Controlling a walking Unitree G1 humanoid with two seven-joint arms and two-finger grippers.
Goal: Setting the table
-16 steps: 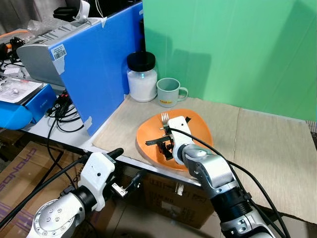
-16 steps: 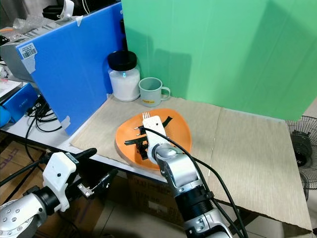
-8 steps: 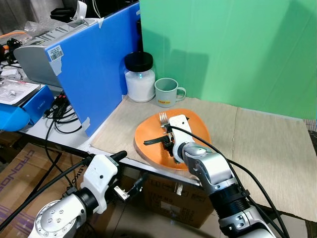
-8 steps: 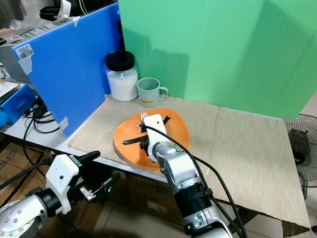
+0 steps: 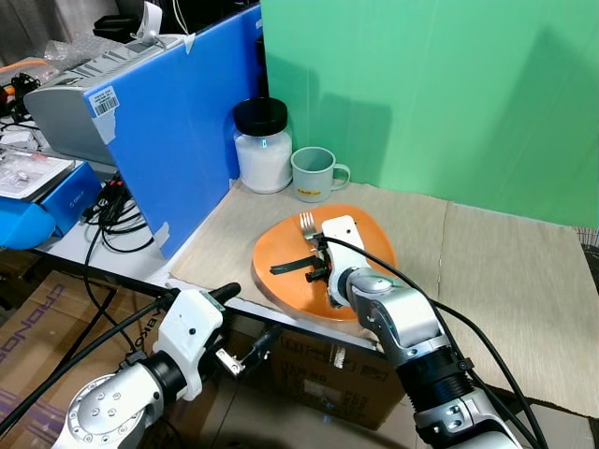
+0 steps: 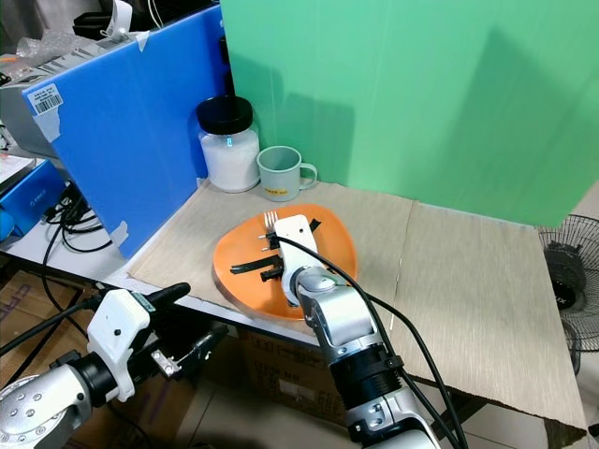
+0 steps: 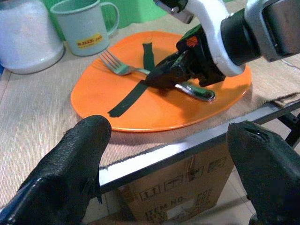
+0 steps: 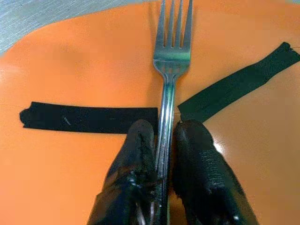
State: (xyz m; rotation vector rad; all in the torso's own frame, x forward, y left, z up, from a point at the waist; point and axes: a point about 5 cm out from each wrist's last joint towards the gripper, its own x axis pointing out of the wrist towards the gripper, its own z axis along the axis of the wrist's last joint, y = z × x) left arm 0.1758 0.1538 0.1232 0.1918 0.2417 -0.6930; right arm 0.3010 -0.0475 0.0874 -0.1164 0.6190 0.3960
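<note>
An orange plate (image 5: 374, 248) lies on the table mat near the front edge, with two black tape strips (image 8: 89, 117) across it. A silver fork (image 8: 172, 51) lies on the plate, tines pointing toward the mug. My right gripper (image 8: 164, 136) is down on the plate, shut on the fork's handle, which shows between its fingers (image 8: 138, 145). My left gripper (image 5: 241, 316) hangs open just past the table's front edge, in front of the plate, and holds nothing.
A pale green mug (image 5: 314, 174) and a white jar with a black lid (image 5: 264, 145) stand behind the plate. A blue board (image 5: 178, 140) walls the left side and a green backdrop (image 5: 449, 94) the back. A cardboard box (image 5: 318, 369) sits under the table.
The view has shifted slightly. My right gripper stays shut on the fork on the plate, and the left gripper has barely moved.
</note>
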